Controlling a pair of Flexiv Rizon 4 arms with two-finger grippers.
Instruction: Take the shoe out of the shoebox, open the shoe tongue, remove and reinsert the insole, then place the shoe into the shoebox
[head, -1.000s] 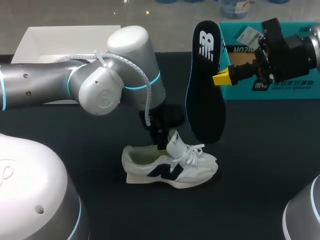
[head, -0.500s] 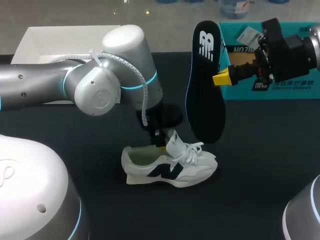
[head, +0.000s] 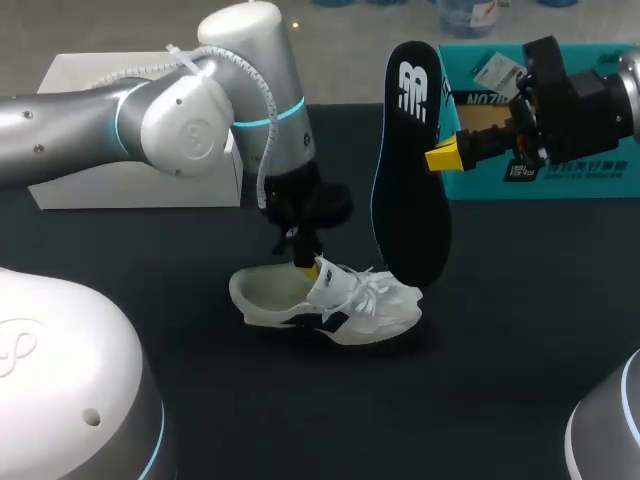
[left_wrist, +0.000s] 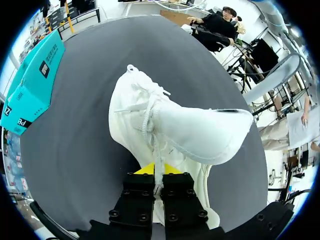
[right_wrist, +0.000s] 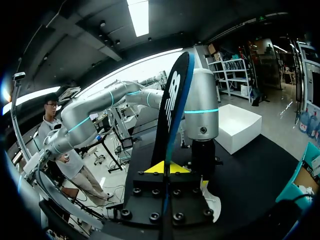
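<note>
A white shoe (head: 268, 297) with a dark side logo is held above the black table (head: 520, 330), toe to the right. My left gripper (head: 309, 266) comes down from above and is shut on the shoe's side rim. In the left wrist view the yellow tips (left_wrist: 159, 169) pinch the side rim, and the laces and toe (left_wrist: 142, 107) run ahead of them. My right gripper (head: 446, 157) is shut on a black insole (head: 410, 190), holding it upright above and right of the shoe. It shows edge-on (right_wrist: 172, 105) between the fingers of the right gripper (right_wrist: 167, 168).
An open white shoebox (head: 135, 170) stands at the back left behind my left arm. A teal box (head: 570, 180) sits at the back right behind my right gripper. Bare black table lies in front of and right of the shoe.
My left gripper has closed on the shoe's side rim and drawn the shoe a little left, tipping it. The left arm's elbow rose and swung back. The right arm and insole stayed still.
</note>
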